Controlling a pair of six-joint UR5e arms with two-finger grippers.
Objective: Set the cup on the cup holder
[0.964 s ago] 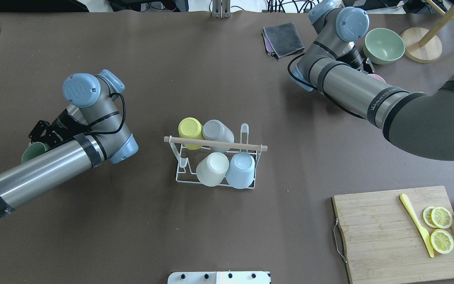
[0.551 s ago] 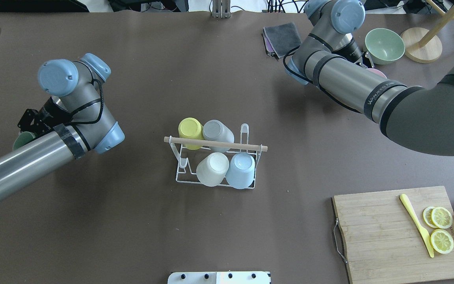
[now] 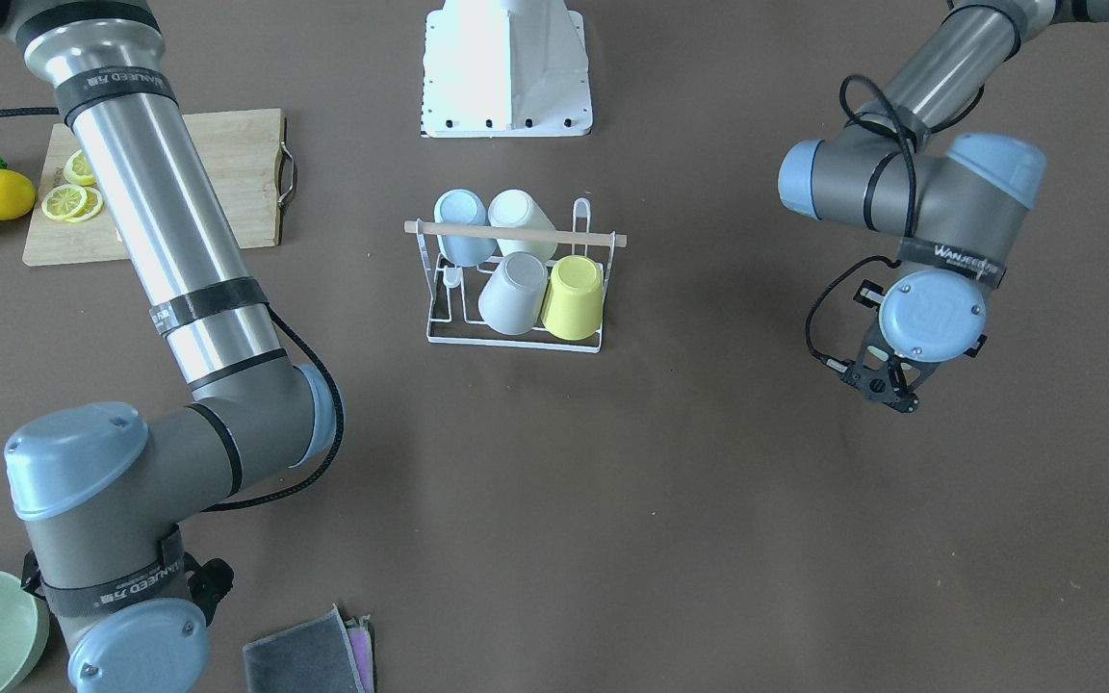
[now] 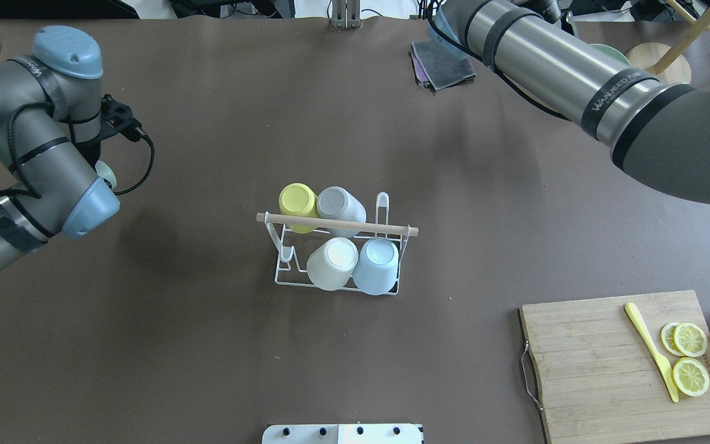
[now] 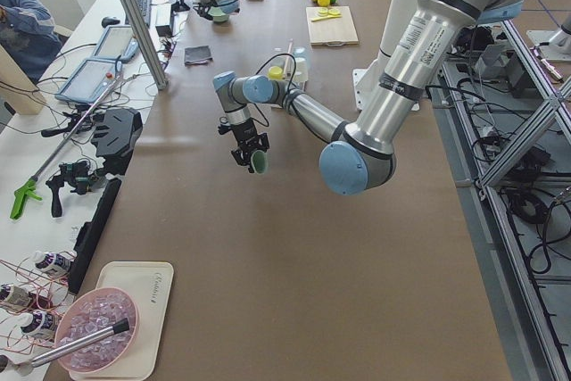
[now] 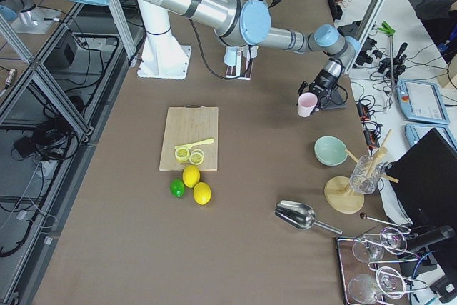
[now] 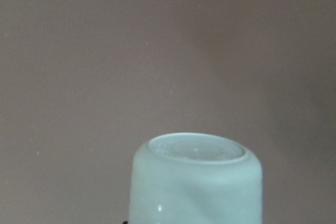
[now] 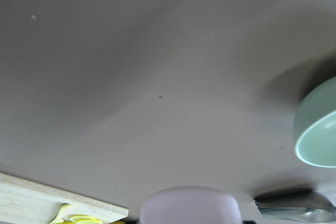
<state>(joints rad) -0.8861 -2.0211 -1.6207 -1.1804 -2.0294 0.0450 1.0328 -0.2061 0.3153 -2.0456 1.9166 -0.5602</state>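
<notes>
I read left pincer (image 5: 253, 156) clamped on green cup (image 7: 195, 182), aloft, well apart from cup holder (image 4: 336, 225). Right pincer (image 6: 316, 98) clamped on pink cup (image 6: 307, 104), also well apart.

My long table (image 4: 207, 345) wears a matte brown cover, evenly lit, with soft shadows. Behind its near edge, on my side, the tiled floor (image 5: 535, 327) is crossed by silver aluminium frame bars (image 5: 526, 127) and loose black cables (image 6: 36, 133). Past the far edge runs a white workbench (image 5: 40, 153) carrying two grey tablets (image 5: 114, 42).
</notes>
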